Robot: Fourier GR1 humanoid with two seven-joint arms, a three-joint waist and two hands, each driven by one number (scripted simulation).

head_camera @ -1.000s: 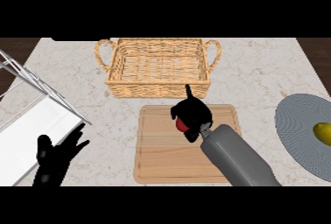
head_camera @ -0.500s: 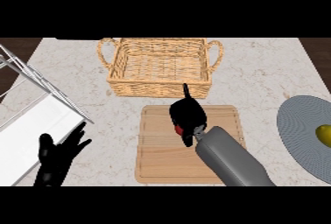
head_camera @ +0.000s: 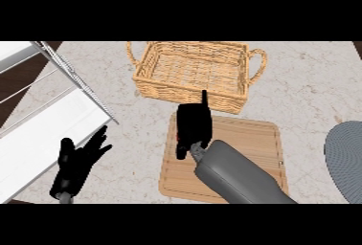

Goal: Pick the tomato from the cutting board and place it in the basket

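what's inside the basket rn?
The basket shows only its bare woven floor, no tomato. The right hand sits over the cutting board beside the near wall; whatever is under that hand is covered.

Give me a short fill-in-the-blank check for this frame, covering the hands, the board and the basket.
1. The right hand is over the wooden ____ board.
2. The wicker basket holds ____.
3. The left hand, fingers straight, shows at the view's lower ____.
4. The basket lies at the board's ____ edge, away from the robot.

Missing words: cutting; nothing; left; far
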